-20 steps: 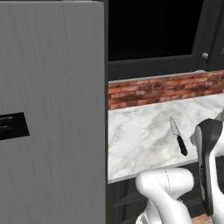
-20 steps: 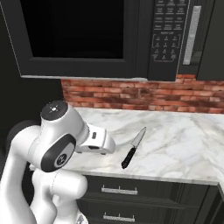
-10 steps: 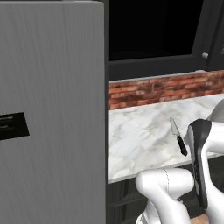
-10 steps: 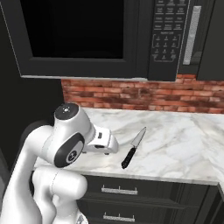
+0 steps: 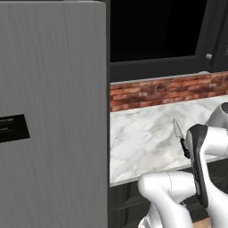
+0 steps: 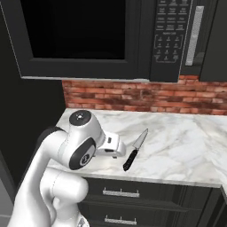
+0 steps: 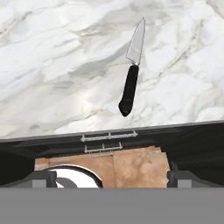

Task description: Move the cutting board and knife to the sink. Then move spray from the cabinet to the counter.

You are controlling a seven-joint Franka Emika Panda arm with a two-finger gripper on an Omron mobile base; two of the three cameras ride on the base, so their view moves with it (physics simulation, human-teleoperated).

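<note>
The knife (image 7: 131, 73), with a silver blade and a black handle, lies flat on the white marble counter (image 7: 52, 65) near its front edge. It also shows in the left base view, half hidden there by my arm. My gripper (image 7: 111, 179) hovers over the counter's front edge on the handle side of the knife, apart from it. It is open wide, its fingertips (image 7: 43, 177) far apart with nothing between them. In the right base view my hand (image 6: 113, 147) sits just left of the knife handle. The cutting board, sink and spray are out of view.
A black microwave (image 6: 88, 35) hangs above the red brick backsplash (image 6: 133, 97). A tall grey fridge (image 5: 49, 116) borders the counter's left end. Dark drawers with metal handles (image 6: 120, 193) run below the counter. A dark cabinet front (image 6: 217, 40) stands right of the microwave.
My arm has swung rightward toward the knife, bringing the hand closer to its handle. The knife has stayed in place and the gripper has stayed open.
</note>
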